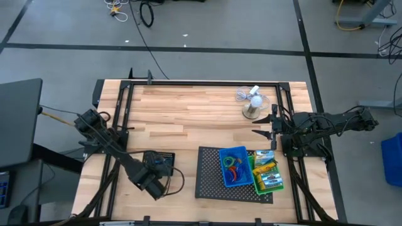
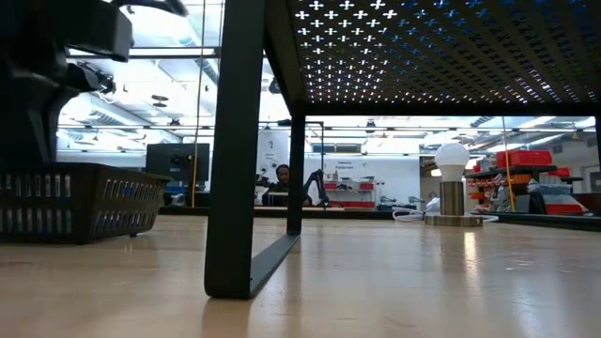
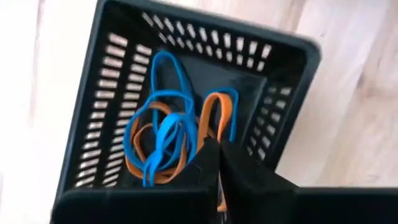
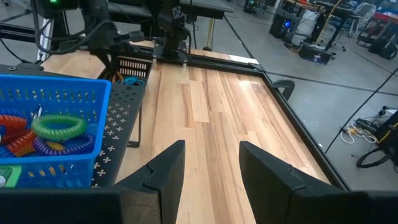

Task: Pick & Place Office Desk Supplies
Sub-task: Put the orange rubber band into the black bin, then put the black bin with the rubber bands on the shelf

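Observation:
A small black bin [image 1: 162, 161] stands on the table at the near left; blue and orange rubber-band loops [image 3: 163, 134] lie in it. My left gripper [image 3: 217, 155] hangs just over the bin's inside, pointing steeply down, shut on an orange loop. My right gripper [image 4: 211, 165] waits open and empty over the table's right side, beside the raised mesh tray [image 1: 210, 176]. On that tray stand a blue bin [image 1: 233, 166] with coiled loops and a green bin [image 1: 267, 173] with small boxes. My left gripper pinches an orange rubber-band loop [image 3: 214, 121] between its two shut fingertips, coming from above. A sliver of orange shows in the seam between the fingers. The loop reaches away from the tips into the black bin, among the other bands.
A white globe lamp [image 1: 253, 103] on a round base stands at the far right. The mesh tray's black leg [image 2: 235, 188] rises mid-table in the low view, the black bin [image 2: 80, 202] to its left. Bare wood lies across the table's far and middle parts.

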Motion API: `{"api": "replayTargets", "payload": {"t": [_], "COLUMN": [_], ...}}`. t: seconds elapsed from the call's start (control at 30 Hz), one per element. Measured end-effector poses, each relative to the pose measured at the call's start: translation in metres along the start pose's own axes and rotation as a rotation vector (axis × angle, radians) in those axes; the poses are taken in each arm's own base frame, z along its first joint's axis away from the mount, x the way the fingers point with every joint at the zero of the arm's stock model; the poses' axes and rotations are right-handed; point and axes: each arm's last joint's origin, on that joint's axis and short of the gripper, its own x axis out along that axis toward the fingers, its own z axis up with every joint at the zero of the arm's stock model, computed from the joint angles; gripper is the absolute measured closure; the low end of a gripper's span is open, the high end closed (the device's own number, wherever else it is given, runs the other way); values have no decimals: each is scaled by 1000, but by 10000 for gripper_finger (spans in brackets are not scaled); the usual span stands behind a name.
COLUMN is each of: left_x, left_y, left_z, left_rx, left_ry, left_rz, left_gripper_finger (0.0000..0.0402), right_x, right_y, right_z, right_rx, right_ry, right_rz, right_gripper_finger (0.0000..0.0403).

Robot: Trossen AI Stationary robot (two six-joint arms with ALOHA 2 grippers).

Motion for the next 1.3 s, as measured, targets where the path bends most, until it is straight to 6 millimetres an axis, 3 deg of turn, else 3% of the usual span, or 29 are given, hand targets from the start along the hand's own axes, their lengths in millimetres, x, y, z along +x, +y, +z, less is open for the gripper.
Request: {"api": "replayTargets", "payload": {"t": [0.53,0.83,1.3], "left_x": [-52,-33,-22], "left_y": [24,26,27], "left_z": [8,-2,-5], "left_rx": [-129,-145,-118], "left_ry": [-238,-151,-66], "left_rz": [-112,-94,-59], "left_gripper_finger": [194,188,188], "right_x": [0,0,0], "right_y": [1,1,1], "right_z": [-1,-1,-1], "right_rx": [0,-1,6], "right_ry": [5,8,9], "right_rz": [15,19,19], "right_gripper_finger": [242,242,242]}}
